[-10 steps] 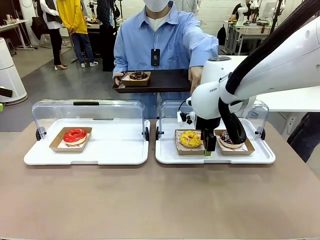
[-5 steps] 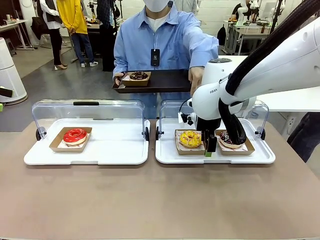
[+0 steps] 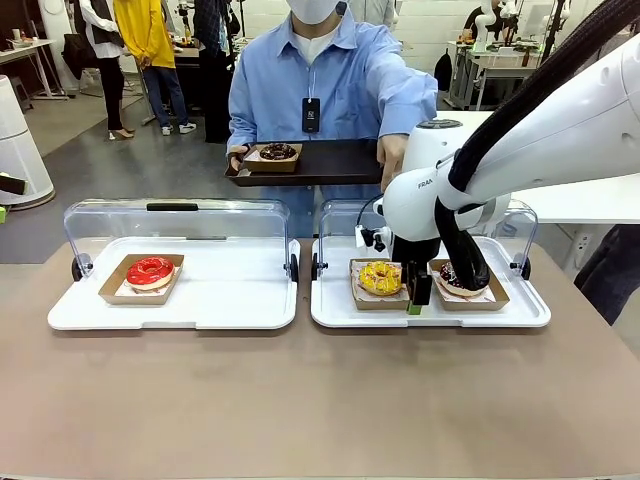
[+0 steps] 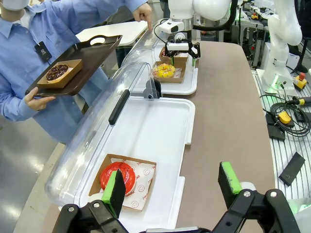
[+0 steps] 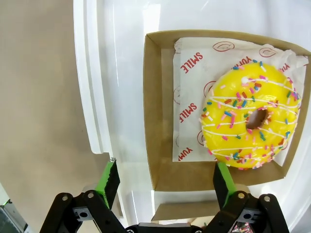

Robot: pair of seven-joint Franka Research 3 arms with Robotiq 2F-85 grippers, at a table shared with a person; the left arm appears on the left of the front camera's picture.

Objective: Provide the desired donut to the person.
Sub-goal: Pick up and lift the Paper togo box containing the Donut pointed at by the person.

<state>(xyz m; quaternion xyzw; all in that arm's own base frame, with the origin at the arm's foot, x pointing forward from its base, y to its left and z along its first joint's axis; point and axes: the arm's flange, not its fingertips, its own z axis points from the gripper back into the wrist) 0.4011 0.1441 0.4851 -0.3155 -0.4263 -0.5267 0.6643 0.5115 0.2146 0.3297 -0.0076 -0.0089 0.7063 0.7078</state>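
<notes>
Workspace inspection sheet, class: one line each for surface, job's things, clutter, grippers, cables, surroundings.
Surface: brown table, no spills seen.
Job's things: red donut in left tray; yellow donut and chocolate donut in right tray, lids open; person holds black tray with boxed donut.
Clutter: nothing seen.
Grippers: right gripper open, low over yellow donut's box; left gripper open, high, out to the left of left tray.
Cables: black cables on side bench.
Surroundings: people standing behind.

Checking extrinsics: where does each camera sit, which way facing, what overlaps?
Front: between arms, facing across the table at the person with black tray; right gripper shows.
Left wrist: out to the left of the red donut, looking along the table; open left gripper at bottom.
Right wrist: looking down on the yellow donut; open right gripper at bottom.
All share the yellow donut.
</notes>
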